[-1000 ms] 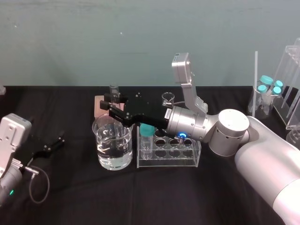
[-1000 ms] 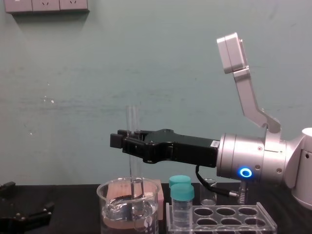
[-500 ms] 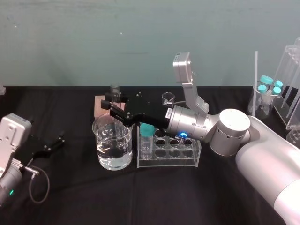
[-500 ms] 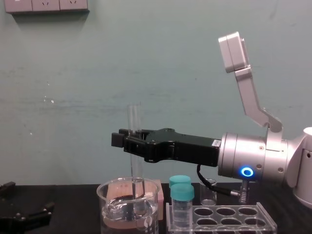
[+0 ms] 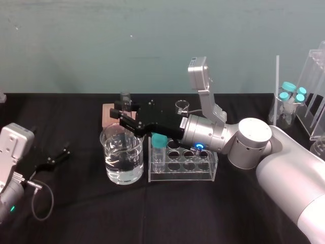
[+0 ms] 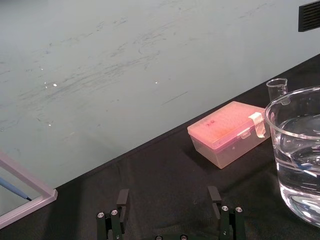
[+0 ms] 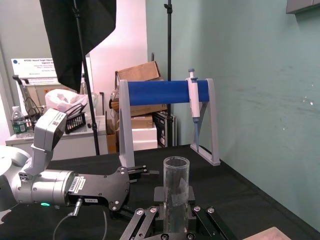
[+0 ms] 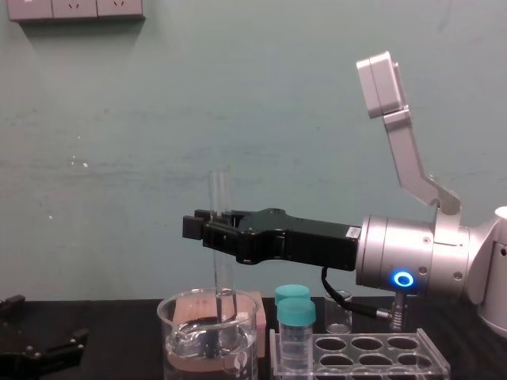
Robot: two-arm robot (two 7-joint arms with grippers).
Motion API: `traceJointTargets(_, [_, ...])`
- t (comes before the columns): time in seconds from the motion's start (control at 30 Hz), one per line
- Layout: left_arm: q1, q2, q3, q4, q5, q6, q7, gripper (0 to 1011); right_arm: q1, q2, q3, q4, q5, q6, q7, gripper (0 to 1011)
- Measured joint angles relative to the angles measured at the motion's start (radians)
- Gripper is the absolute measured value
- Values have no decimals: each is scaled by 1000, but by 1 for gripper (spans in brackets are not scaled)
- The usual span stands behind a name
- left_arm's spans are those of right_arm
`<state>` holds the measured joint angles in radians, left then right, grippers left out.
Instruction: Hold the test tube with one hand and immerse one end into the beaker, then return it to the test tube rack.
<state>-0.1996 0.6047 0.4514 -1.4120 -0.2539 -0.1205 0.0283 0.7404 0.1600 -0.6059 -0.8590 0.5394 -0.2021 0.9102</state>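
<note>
Desk edges: the back edge of the desk (image 5: 152,213) meets the teal wall across the upper third of the head view.
Open room: a band of bare black desk runs along the lower frame of the head view, in front of the beaker (image 5: 109,152) and the test tube rack (image 5: 180,175). A second bare stretch lies between the left tool (image 5: 53,160) and the beaker.
Beaker: left of centre in the head view, holding water, just beside the rack's left end. Contact between the two cannot be told.
Test tube rack: centre of the head view. A teal-capped vial (image 8: 293,317) stands in a hole at its left end.
Behind: a pink tip box (image 6: 227,132) sits behind the beaker, and a small beaker (image 5: 182,107) behind the rack.
Right tool (image 8: 207,229): enters from the right of the chest view, passes above the rack and ends over the beaker, clamped on the test tube (image 8: 219,198).
Test tube: upright. Its open top stands above the tool and its lower end is below the beaker rim. Depth in the water cannot be told.
Left tool: lower left of the head view, fingers spread wide, well apart from the beaker.
</note>
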Motion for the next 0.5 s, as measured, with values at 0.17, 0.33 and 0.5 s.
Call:
traceJointTargets(0.17, [0,0,0,0,0,0,0,1000,0,0,-1,-1,0,0,0,241])
traceJointTargets(0.33, [0,0,0,0,0,0,0,1000,0,-1,-1,-1,-1,0,-1,241])
traceJointTargets(0.5, [0,0,0,0,0,0,0,1000,2,-3,0,1,-1,-6,-1,242])
